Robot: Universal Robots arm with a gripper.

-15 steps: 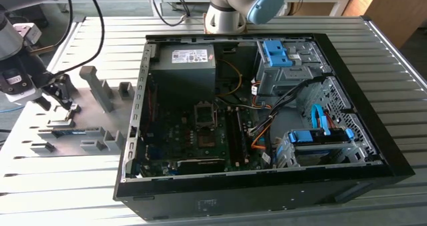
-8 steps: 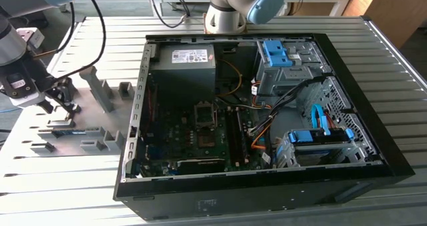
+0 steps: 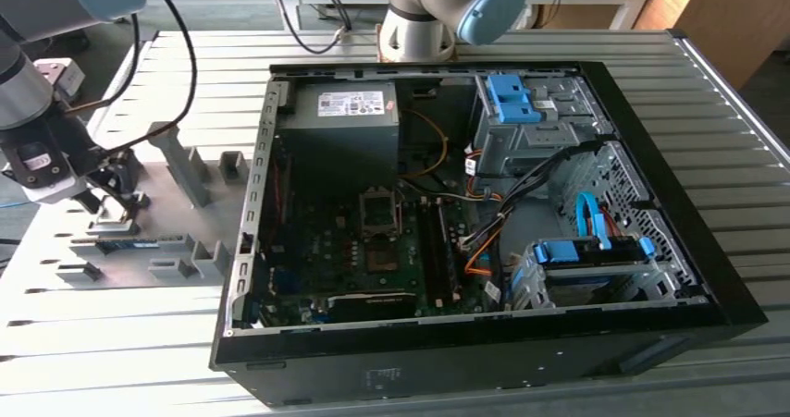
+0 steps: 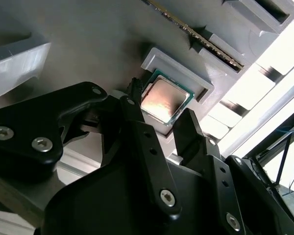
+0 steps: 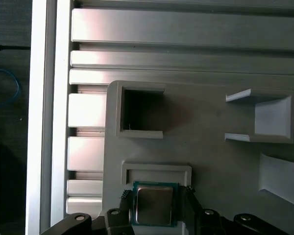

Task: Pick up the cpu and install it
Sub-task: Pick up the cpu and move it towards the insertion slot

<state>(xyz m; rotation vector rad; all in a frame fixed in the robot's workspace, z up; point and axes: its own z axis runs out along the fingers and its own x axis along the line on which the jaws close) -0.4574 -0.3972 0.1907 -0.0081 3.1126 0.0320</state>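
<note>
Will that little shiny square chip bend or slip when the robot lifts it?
The cpu looks flat with a metal top, so it's probably stiff, not floppy. It's small and thin, so likely light. Its smooth shiny top might be slippery, and being flat it shouldn't roll.

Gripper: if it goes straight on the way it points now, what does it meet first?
Likely the cpu, lying in its grey holder right ahead of the gripper; the gap is unclear.

Around the cpu [image 4: 162, 99], the end effector's [image 4: 159, 106] spread fingers [image 4: 190, 131] on two sides, a raised holder rim [image 4: 185, 68] along a third.
</note>
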